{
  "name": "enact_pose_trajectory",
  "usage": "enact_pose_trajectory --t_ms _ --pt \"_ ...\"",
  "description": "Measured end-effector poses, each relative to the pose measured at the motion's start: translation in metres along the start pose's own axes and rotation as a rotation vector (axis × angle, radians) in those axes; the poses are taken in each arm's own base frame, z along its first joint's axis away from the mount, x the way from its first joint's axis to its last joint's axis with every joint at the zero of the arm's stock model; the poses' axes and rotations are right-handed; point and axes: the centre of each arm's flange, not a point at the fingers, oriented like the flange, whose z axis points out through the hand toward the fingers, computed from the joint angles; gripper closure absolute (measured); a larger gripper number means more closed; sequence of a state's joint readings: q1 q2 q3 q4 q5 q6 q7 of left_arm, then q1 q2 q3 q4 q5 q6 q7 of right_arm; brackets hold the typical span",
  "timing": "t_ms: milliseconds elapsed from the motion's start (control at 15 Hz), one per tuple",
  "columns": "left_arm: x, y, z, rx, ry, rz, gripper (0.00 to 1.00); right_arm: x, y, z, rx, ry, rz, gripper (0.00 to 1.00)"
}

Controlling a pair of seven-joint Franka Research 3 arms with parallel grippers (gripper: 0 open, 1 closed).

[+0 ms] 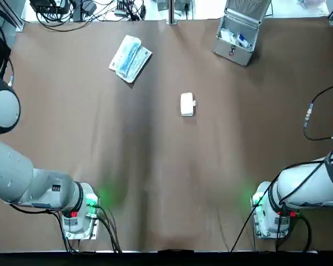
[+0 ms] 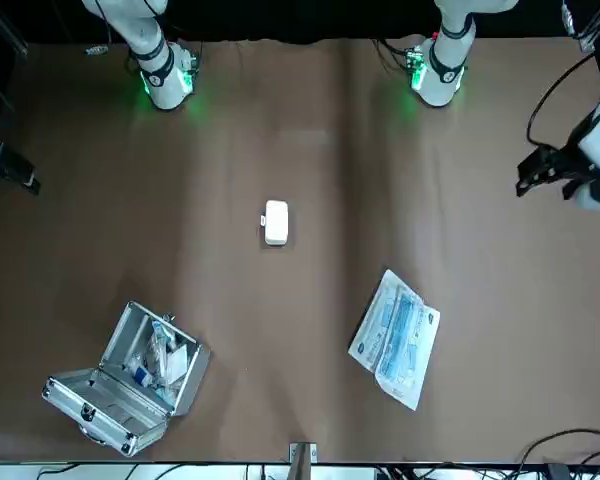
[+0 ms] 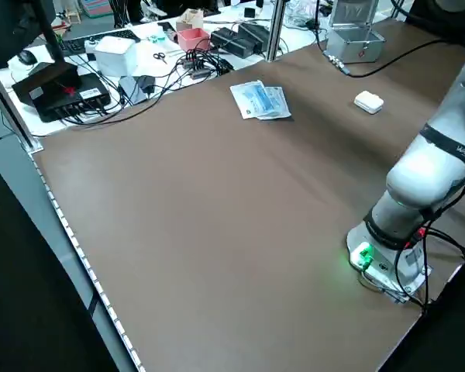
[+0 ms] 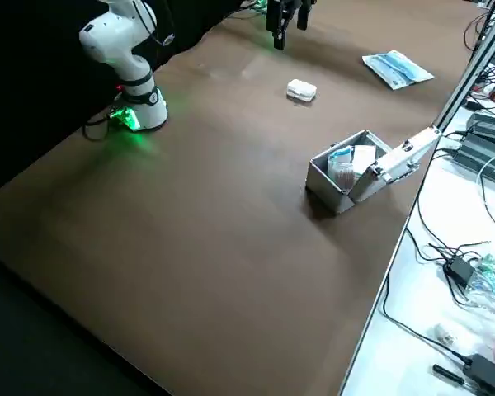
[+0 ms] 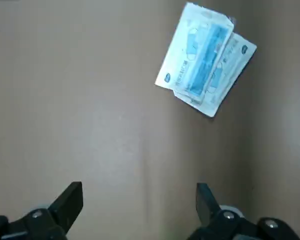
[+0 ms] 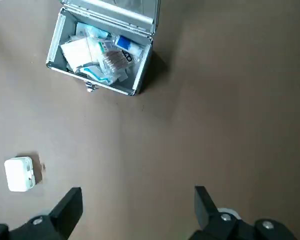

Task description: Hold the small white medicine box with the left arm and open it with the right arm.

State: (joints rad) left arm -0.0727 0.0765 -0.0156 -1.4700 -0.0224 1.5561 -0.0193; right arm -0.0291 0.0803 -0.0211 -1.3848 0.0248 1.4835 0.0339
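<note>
The small white medicine box (image 1: pixel 187 104) lies shut near the middle of the brown table, also seen in the front view (image 2: pixel 275 222) and in the right wrist view (image 6: pixel 20 173). My left gripper (image 5: pixel 138 200) hovers high over the table's left side, open and empty, far from the box; in the front view it shows at the right edge (image 2: pixel 542 175). My right gripper (image 6: pixel 135 205) hangs high over the right side, open with nothing between its fingers, and the box sits well off to one side of it.
An open metal case (image 1: pixel 233 52) with medical supplies stands at the far right (image 6: pixel 110 87). A stack of blue face-mask packets (image 1: pixel 130 58) lies at the far left (image 5: pixel 205 60). Cables and clutter line the far edge.
</note>
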Motion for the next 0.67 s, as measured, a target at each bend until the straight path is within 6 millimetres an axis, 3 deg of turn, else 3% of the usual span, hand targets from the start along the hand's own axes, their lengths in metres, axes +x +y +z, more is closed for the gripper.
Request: enact_pose_trajectory --t_ms 200,267,667 --pt "0.014 0.033 0.035 -0.006 -0.060 0.076 0.00 0.000 -0.008 0.002 0.001 -0.004 -0.015 0.01" --pt "0.021 0.053 0.058 -0.012 -0.098 0.129 0.00 -0.001 -0.016 0.004 0.001 -0.009 -0.028 0.01" --pt "0.042 0.072 0.115 -0.065 -0.167 0.249 0.00 -0.001 -0.020 0.009 0.001 -0.018 -0.035 0.01"
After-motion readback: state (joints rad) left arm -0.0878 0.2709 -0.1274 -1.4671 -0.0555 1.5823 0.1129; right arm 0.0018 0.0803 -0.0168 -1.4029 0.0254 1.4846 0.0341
